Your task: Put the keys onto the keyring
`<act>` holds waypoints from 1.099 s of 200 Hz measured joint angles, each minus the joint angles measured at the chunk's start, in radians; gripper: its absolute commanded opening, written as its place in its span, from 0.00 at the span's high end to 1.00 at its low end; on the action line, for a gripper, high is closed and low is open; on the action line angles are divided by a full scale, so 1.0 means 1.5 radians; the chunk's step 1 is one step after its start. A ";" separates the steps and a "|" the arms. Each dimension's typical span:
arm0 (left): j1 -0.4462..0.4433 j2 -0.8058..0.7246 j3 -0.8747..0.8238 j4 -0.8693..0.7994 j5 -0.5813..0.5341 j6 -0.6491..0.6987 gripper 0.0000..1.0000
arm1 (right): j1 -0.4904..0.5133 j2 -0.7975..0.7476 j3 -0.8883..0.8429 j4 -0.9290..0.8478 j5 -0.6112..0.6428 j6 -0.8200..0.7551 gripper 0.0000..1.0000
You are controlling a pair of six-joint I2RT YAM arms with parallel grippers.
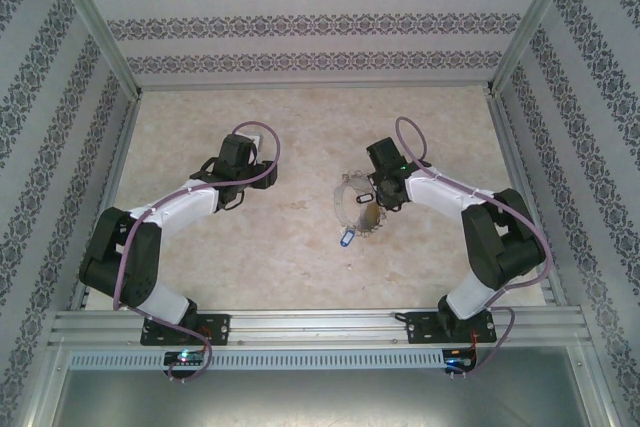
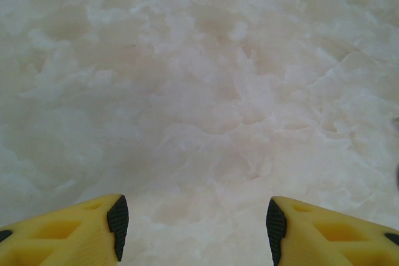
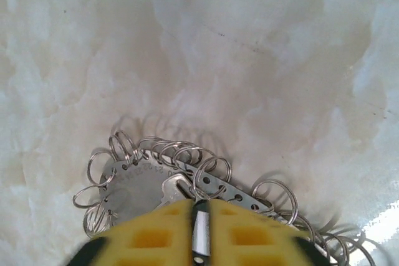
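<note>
Just opening over a black key tag with a white label, the right gripper (image 3: 199, 244) has its yellow fingers (image 3: 153, 238) drawn almost together, one on each side of the tag.

At 12 o'clock of the fingertips, just past them, lies the keyring (image 3: 128, 191). The right wrist view shows it as a flat silvery plate with holes along its edge, fringed with many small wire rings (image 3: 212, 169). A small silvery key (image 3: 171, 188) lies on the plate, its near end going under the fingers.

From above, the right gripper (image 1: 383, 189) stands over the keyring (image 1: 342, 197), right of the middle of the pale marbled table (image 1: 280, 257). A small blue-and-white key tag (image 1: 346, 238) lies on the table at about 7 o'clock of the gripper, just outside the fringe.

The left gripper (image 2: 196, 228) is well apart at 9 o'clock. Its yellow fingers with black pads (image 2: 117, 225) are spread wide over bare table, holding nothing.
</note>
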 measured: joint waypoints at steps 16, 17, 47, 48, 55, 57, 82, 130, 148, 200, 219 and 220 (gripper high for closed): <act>0.000 0.000 0.000 0.000 0.000 0.000 0.38 | 0.007 0.001 -0.003 0.005 -0.022 0.012 0.54; 0.000 0.000 0.000 0.000 0.000 0.000 0.38 | 0.008 0.001 -0.003 0.005 -0.024 0.010 0.54; 0.000 0.000 0.000 0.000 0.005 0.000 0.38 | 0.037 0.032 0.003 0.020 -0.075 0.029 0.50; 0.000 0.000 0.000 0.000 0.005 0.000 0.38 | 0.037 0.035 0.005 0.019 -0.076 0.029 0.50; 0.000 0.000 0.000 0.000 0.008 0.000 0.38 | 0.041 0.051 0.016 0.014 -0.083 0.031 0.50; 0.000 0.000 0.000 0.000 0.008 0.000 0.38 | 0.041 0.055 0.019 0.013 -0.085 0.031 0.49; 0.000 0.000 0.000 0.000 0.021 0.000 0.38 | 0.035 0.098 0.060 -0.008 -0.089 0.019 0.44; 0.000 0.000 0.000 0.001 0.035 -0.001 0.38 | 0.041 0.136 0.143 -0.070 -0.060 -0.220 0.42; 0.000 -0.002 0.000 0.001 0.033 -0.001 0.37 | 0.055 0.145 0.181 -0.084 -0.042 -0.373 0.41; 0.000 -0.005 0.000 0.000 0.027 -0.001 0.37 | 0.104 0.166 0.214 -0.182 0.037 -0.665 0.47; 0.000 -0.004 0.000 0.000 0.027 -0.001 0.37 | 0.120 0.190 0.229 -0.210 0.063 -0.714 0.51; 0.000 -0.004 0.000 0.000 0.027 -0.001 0.38 | 0.120 0.191 0.230 -0.211 0.064 -0.715 0.51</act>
